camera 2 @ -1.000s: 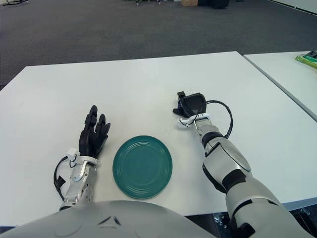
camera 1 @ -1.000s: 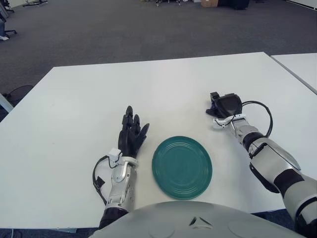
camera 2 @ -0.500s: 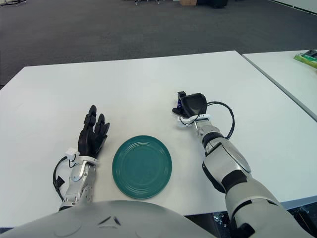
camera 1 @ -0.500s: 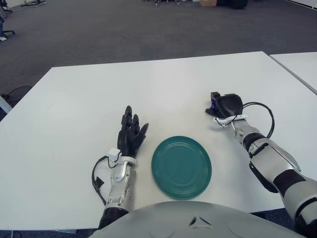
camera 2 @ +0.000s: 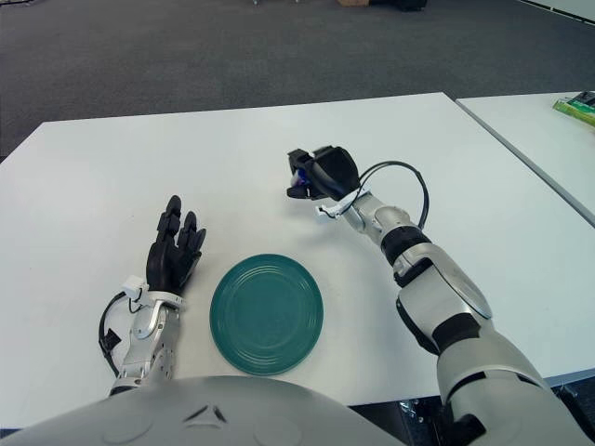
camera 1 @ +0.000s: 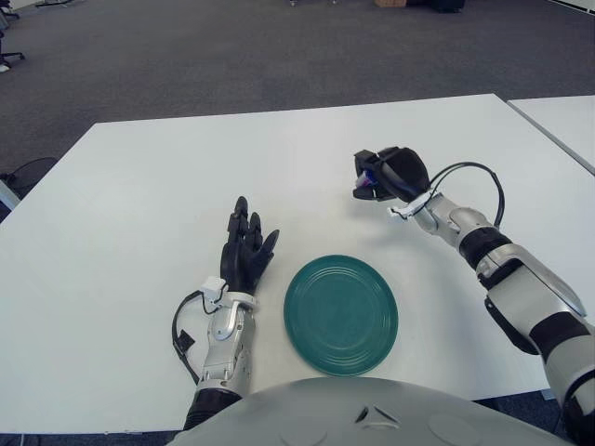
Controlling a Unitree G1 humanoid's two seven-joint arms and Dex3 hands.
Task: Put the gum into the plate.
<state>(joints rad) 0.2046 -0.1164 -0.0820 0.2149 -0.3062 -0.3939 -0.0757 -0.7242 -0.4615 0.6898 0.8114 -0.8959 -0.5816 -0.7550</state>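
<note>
Nearest: teal plate (camera 1: 340, 314), round w/ concentric ridges, flat on the white table (camera 1: 139, 186). Left hand (camera 1: 245, 251) lies just beside the plate's left edge, palm down, black fingers spread, holding nothing. Farther out, right hand (camera 1: 386, 176) is raised off the table, beyond the plate & to its right, fingers curled tight round the gum (camera 1: 368, 182). Only a small blue-purple bit w/ a pale edge shows between the fingers; rest hidden, shape can't be told.
</note>
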